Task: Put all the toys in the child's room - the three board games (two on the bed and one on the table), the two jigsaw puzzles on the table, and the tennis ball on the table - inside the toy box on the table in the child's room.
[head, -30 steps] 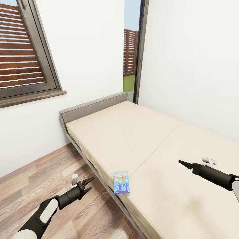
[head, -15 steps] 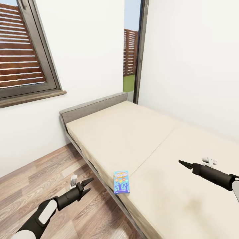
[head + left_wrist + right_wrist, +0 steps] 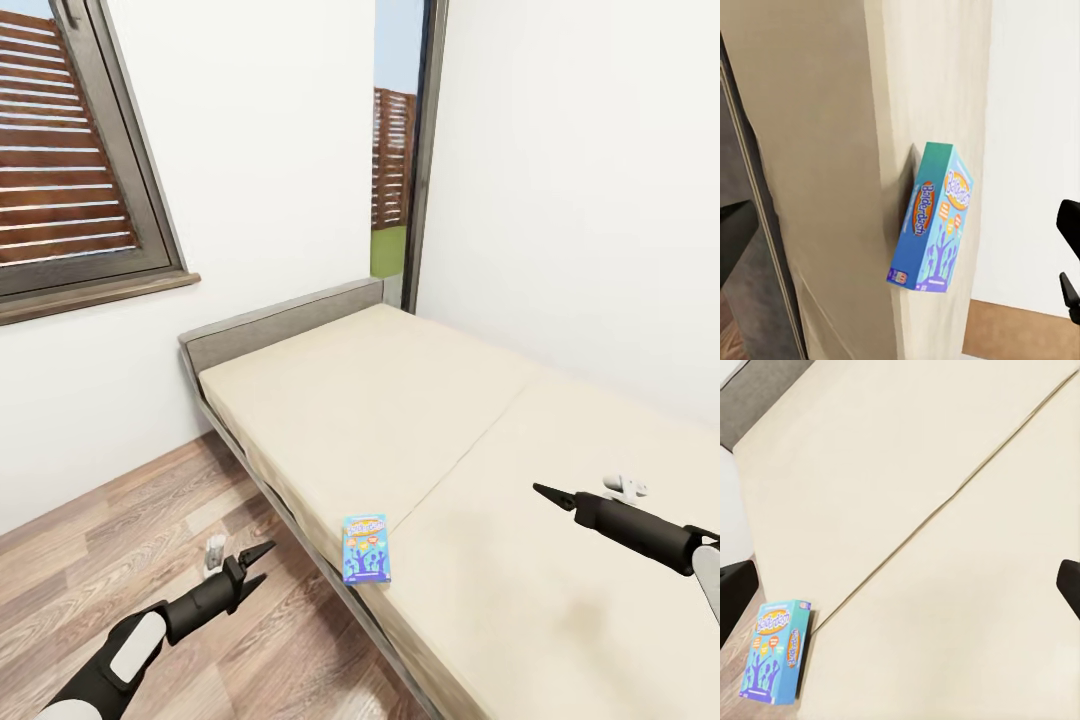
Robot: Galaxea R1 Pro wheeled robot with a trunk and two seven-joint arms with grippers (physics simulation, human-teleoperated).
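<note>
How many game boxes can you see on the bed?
1. A small blue board game lies flat at the near edge of the bed, between the left gripper and right gripper. Part of the bed is out of frame, so another could be hidden.

Bright, even daylight fills the render, with the white walls [image 3: 270,150] near blown out in the upper right of the frame. The window [image 3: 70,150] at upper left leans from wide-angle distortion. A soft shadow sits beside the blue box [image 3: 931,221] in the left wrist view, and that view is slightly blurry.
</note>
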